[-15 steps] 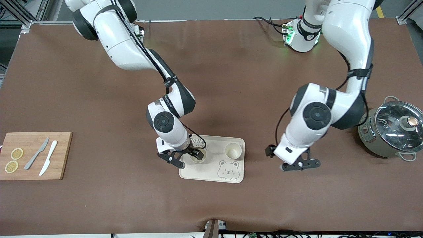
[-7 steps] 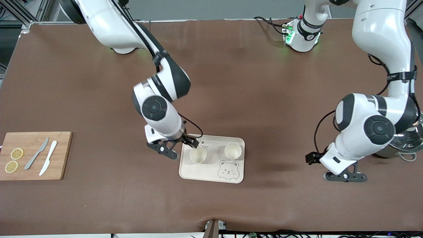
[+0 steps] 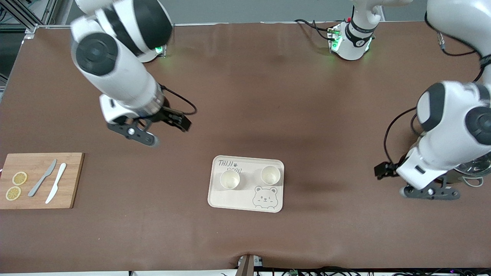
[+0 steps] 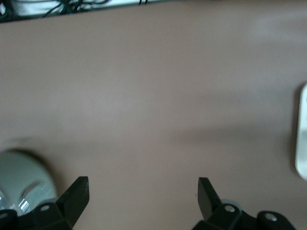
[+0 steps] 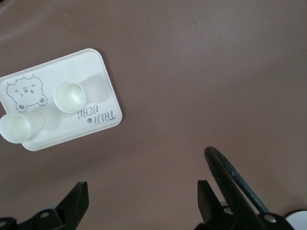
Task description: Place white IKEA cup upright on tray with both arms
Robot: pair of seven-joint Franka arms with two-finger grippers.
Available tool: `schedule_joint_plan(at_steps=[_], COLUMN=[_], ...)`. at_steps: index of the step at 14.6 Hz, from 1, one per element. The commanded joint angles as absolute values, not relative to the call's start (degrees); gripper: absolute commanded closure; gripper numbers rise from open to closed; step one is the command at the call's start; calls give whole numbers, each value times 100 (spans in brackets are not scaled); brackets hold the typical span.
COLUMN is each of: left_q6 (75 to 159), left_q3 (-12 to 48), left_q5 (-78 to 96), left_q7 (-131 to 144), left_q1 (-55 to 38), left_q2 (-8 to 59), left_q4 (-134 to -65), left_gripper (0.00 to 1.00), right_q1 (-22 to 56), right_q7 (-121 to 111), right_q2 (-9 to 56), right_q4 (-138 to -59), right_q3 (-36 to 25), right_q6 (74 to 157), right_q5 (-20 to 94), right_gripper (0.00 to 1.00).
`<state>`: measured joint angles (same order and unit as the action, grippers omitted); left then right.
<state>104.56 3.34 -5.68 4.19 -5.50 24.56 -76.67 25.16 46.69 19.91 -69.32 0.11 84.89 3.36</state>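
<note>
Two white cups stand upright on the cream tray point(image 3: 245, 203): one cup point(image 3: 230, 179) toward the right arm's end, the other cup point(image 3: 270, 174) beside it at about 3 o'clock of the first. The bear-face drawing point(image 3: 265, 197) lies nearer the front camera. The right gripper point(image 3: 159, 130) hangs over bare table at about 10 o'clock of the tray, spread wide and holding nothing. The left gripper point(image 3: 416, 183) hangs near the pot point(image 3: 470, 174) at the tray's 3 o'clock, also wide and holding nothing. A wooden cutting board point(image 3: 73, 180) lies at 9 o'clock.
</note>
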Motion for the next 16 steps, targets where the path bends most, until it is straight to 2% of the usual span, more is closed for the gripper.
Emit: schedule_joint_plan(at_steps=[1,4,6,8,12,16], left_q6=[9776,9186,9105,9062,8842,8395], left_q3=[395,396,404,404,431,545], left_q5=[-309,-185,-185,-36,-9,-61], left_q7=[19,-149,-123,-53,-26,-262], left_q1=[-379,-211,-211,-220,-237,-237], left_q2=[1716,1206,618,142,18,18], left_q4=[-7954,-8015,-8470,-8683,-8508,-8429], left_gripper=[0,0,0,0,0,0], right_q1=[2014,1382,969,556,-376,-422], right_q7=[3905,2896,2183,1507,283,264], right_q2=[1075,240,-95,-176,-123,-123], right_q4=[-7811,-8620,-8998,-9131,-9149,-9544], right_q3=[79,62,44,35,35,35], right_q6=[8350,8315,8306,8279,8525,9025], right_q5=[378,492,492,440,343,106], right_gripper=[0,0,0,0,0,0])
